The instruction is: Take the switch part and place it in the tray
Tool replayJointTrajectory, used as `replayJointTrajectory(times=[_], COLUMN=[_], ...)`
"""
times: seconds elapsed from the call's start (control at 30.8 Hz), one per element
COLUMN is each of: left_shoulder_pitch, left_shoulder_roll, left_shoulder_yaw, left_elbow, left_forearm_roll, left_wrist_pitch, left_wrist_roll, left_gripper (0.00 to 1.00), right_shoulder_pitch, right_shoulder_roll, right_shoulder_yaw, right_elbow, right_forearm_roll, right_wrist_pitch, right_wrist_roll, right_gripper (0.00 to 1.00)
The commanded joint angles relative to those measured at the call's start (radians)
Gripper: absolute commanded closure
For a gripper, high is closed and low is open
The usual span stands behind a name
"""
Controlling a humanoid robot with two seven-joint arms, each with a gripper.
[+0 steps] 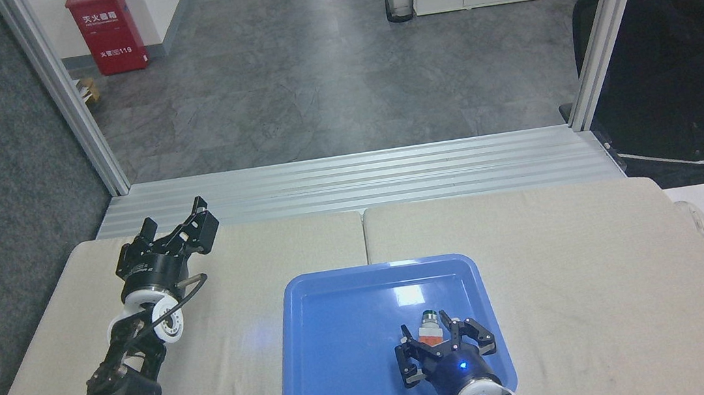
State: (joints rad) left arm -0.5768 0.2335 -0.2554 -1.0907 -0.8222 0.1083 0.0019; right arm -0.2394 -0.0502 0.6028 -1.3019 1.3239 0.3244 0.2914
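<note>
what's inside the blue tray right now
The switch part sits between the right gripper fingers, over the tray. The gripper hides its lower end and whether it touches the floor.

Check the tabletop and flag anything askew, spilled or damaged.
Nothing stands out. The blue tray sits square on the table, no spill or damage shows, and the switch part lies in its right half between the spread fingers of the right hand. The left hand hangs idle.

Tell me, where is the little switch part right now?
In the head view, the switch part sits over the near right part of the blue tray, between the jaws of the right gripper.
</note>
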Motion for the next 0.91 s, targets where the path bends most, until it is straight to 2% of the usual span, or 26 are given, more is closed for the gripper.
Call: replayJointTrajectory(times=[0.0, 0.1, 0.23, 0.29, 0.39, 0.42, 0.49, 0.59, 0.75, 0.88], left_shoulder_pitch=[0.000, 0.000, 0.000, 0.000, 0.000, 0.000, 0.000, 0.000, 0.000, 0.000], left_shoulder_roll=[0.000, 0.000, 0.000, 0.000, 0.000, 0.000, 0.000, 0.000, 0.001, 0.001], left_shoulder_yaw=[0.001, -0.001, 0.001, -0.001, -0.001, -0.001, 0.001, -0.001, -0.001, 0.001], left_elbow=[0.000, 0.000, 0.000, 0.000, 0.000, 0.000, 0.000, 0.000, 0.000, 0.000], left_forearm_roll=[0.000, 0.000, 0.000, 0.000, 0.000, 0.000, 0.000, 0.000, 0.000, 0.000], left_wrist_pitch=[0.001, 0.001, 0.001, 0.001, 0.001, 0.001, 0.001, 0.001, 0.001, 0.001], left_wrist_roll=[0.000, 0.000, 0.000, 0.000, 0.000, 0.000, 0.000, 0.000, 0.000, 0.000], left_gripper=[0.00, 0.00, 0.00, 0.00, 0.00, 0.00, 0.00, 0.00, 0.00, 0.00], right_shoulder_pitch=[-0.063, -0.124, -0.218, -0.256, -0.284, -0.290, -0.305, -0.305, -0.279, -0.282], right_shoulder_roll=[0.049, 0.052, 0.023, -0.049, -0.215, -0.249, -0.279, -0.292, -0.430, -0.476], right_shoulder_yaw=[-0.118, -0.219, -0.297, -0.307, -0.308, -0.307, -0.310, -0.310, -0.310, -0.313], right_elbow=[0.023, 0.023, 0.024, 0.030, 0.056, 0.075, 0.113, 0.122, 0.167, 0.243], right_forearm_roll=[-0.098, -0.179, -0.187, -0.184, -0.195, -0.196, -0.198, -0.196, -0.204, -0.233], right_wrist_pitch=[-0.008, -0.010, -0.021, -0.048, -0.113, -0.136, -0.182, -0.206, -0.255, -0.358], right_wrist_roll=[-0.009, -0.061, -0.112, -0.118, -0.153, -0.170, -0.213, -0.271, -0.408, -0.423], right_gripper=[0.00, 0.00, 0.00, 0.00, 0.00, 0.00, 0.00, 0.00, 0.00, 0.00])
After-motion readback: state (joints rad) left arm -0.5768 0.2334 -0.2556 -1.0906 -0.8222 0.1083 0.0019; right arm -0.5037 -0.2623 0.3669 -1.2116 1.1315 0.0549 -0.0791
